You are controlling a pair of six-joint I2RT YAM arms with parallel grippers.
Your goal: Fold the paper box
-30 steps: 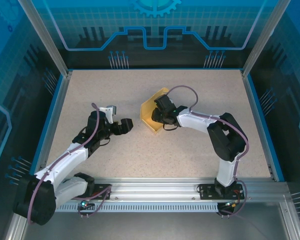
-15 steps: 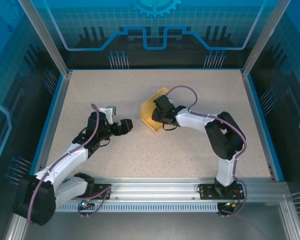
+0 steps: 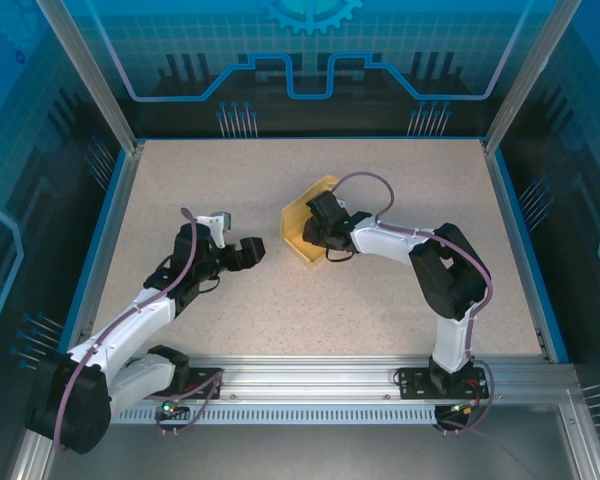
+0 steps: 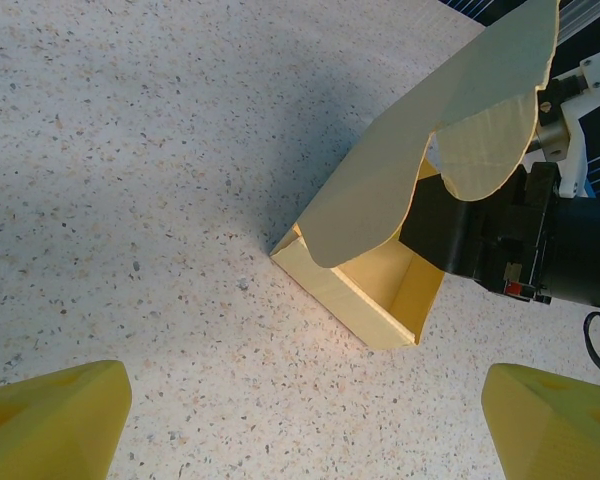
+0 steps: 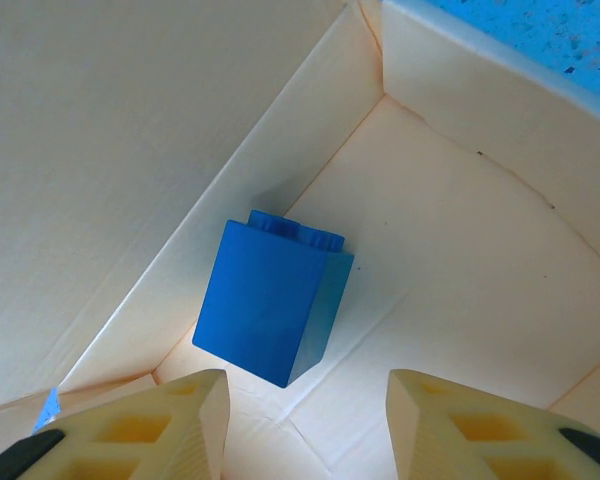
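The paper box is a pale yellow cardboard piece standing partly formed at the table's middle, its open side toward the right arm and one rounded flap raised. My right gripper reaches into it. In the right wrist view its fingers stand open over the box's inner floor. A small blue cube lies just beyond them against a side wall, not gripped. My left gripper hovers open a short way left of the box, with nothing between its fingers.
The speckled table is bounded by a blue rim and an aluminium frame with dark blue printed panels at the back, left and right. The right arm's black wrist crowds the box's far side.
The right arm's elbow has shifted slightly left toward the box. The left arm and the box have stayed put.
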